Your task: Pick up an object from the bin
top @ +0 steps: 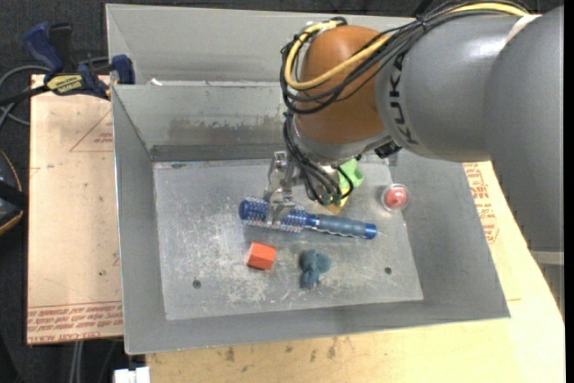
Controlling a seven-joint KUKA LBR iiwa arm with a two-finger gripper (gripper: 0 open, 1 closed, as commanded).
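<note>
Hand (282, 193) over blue brush (309, 222), centre; orange cover (341, 85) partly hides it, open/shut can't tell; green obj (352, 173) half-hidden.

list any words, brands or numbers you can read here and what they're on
"KUKA": letters running sideways on the grey arm, next to its orange cover.
No readable text or numbers on the blue brush, the orange block or the other small things in the bin.

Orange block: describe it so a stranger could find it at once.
Look at the floor of the grey metal bin. Just below the bristled end of the long blue brush lies the orange block, left of a grey-blue lump. Of the loose things, only it is orange and square-edged.
</note>
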